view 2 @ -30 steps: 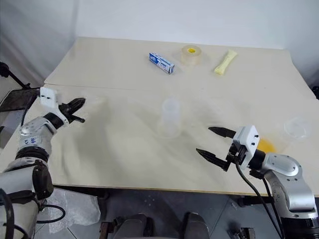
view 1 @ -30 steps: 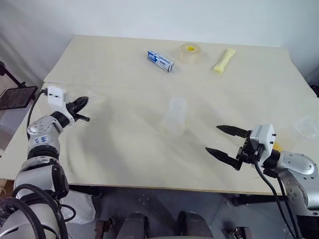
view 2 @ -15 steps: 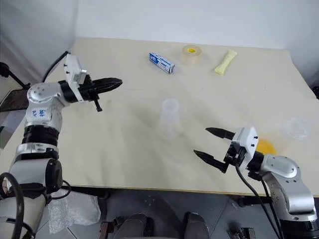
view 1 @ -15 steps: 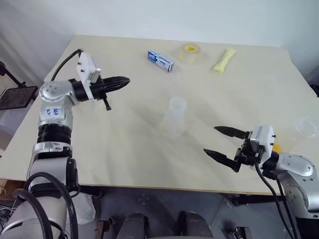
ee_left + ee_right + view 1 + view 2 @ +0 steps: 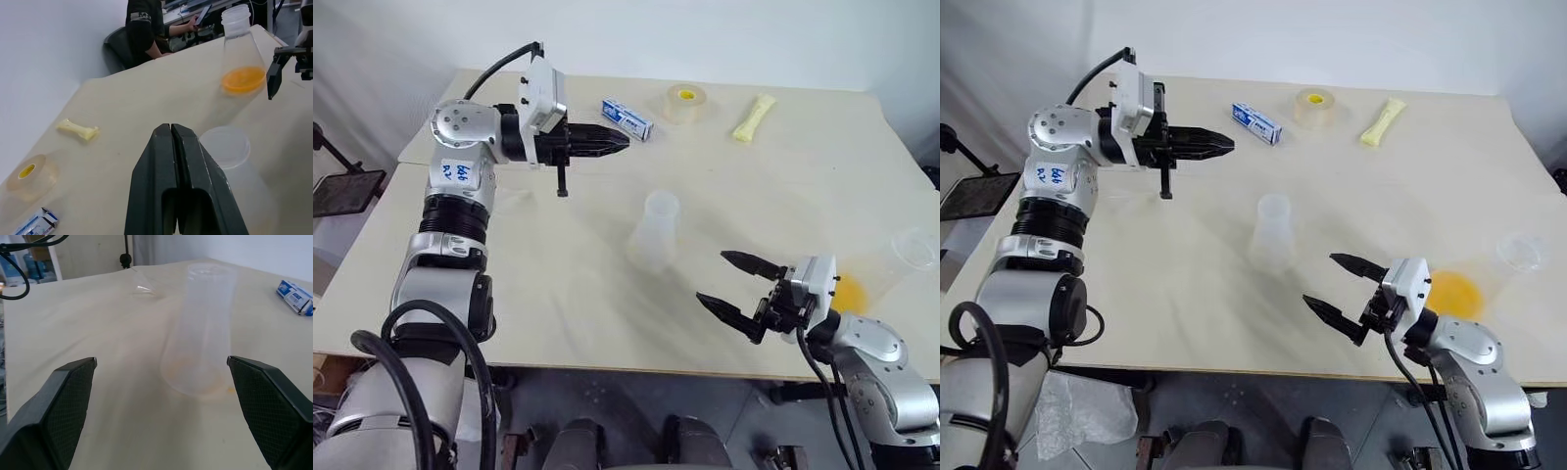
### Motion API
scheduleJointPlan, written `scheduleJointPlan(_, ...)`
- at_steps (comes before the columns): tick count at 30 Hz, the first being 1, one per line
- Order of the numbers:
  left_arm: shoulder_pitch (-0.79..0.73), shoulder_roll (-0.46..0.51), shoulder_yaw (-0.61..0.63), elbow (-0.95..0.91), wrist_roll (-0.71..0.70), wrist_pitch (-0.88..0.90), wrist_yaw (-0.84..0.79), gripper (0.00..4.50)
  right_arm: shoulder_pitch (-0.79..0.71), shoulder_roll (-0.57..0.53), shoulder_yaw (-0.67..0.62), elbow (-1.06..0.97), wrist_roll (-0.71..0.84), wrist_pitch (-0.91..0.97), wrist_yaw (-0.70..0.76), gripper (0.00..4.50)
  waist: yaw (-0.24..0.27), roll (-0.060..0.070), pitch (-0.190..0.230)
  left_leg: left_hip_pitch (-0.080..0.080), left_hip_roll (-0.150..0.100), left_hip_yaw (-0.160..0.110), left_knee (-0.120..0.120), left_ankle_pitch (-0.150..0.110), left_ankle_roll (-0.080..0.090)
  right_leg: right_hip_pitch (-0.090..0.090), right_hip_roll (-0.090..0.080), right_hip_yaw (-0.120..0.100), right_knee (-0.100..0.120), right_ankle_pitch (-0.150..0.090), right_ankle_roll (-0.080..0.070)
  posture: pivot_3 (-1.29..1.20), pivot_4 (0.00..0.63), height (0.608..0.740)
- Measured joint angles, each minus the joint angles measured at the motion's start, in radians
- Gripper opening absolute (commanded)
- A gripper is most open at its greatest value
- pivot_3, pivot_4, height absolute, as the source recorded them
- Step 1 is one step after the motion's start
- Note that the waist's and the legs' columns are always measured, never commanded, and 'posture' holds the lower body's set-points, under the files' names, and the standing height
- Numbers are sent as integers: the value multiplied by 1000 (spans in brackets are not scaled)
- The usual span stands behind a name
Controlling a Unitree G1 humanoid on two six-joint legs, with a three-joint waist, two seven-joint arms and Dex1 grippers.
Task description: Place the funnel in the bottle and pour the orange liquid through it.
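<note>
The clear bottle (image 5: 658, 230) stands upright mid-table and is empty. A clear funnel (image 5: 143, 284) lies on the table to its left, beneath my raised left arm. My left gripper (image 5: 615, 140) is shut on nothing, held level above the table and pointing right toward the blue-white box. The orange liquid (image 5: 243, 78) sits in the bottom of a second clear flask (image 5: 881, 274) near the right edge. My right gripper (image 5: 712, 278) hovers open between that flask and the bottle, its fingers (image 5: 264, 396) aimed at the bottle and apart from it.
A blue-white box (image 5: 627, 118), a clear tape roll (image 5: 685, 98) and a pale yellow packet (image 5: 754, 117) lie along the far side. A black stand (image 5: 342, 186) sits off the left edge. A person (image 5: 144, 29) sits beyond the table.
My left arm has lifted off the table near the funnel and swung right and up, gripper still shut. The right gripper has edged slightly left, still open.
</note>
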Motion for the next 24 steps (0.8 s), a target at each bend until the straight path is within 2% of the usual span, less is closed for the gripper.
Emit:
scheduleJointPlan(4,49,60,27,22,40,6,205,891,27,0,10,-32,-7,0,-13,4500,-4,0,0,3,0,-5,-2,0,0,0,0,2,0,0,0,0,150,740)
scheduleJointPlan(9,256,160,97,-11,64,54,420,2496,40,-8,13,-34,-6,5,-9,4500,-21,0,0,2,0,-8,-2,0,0,-2,0,1,2,0,0,0,150,740)
scheduleJointPlan(15,426,206,195,-75,63,117,627,4327,-25,-45,13,3,5,8,40,4500,-8,0,0,1,0,-11,0,0,0,0,0,1,2,0,0,0,150,740)
scheduleJointPlan(19,465,196,229,-84,57,119,731,4434,-94,-52,18,54,6,10,73,4500,4,0,0,1,0,-11,1,0,0,0,0,1,2,0,0,0,150,740)
scheduleJointPlan(24,471,156,247,-60,36,128,761,4434,-111,-59,21,81,6,11,100,4500,1,0,0,1,-1,-10,0,0,0,0,0,1,2,0,0,0,150,740)
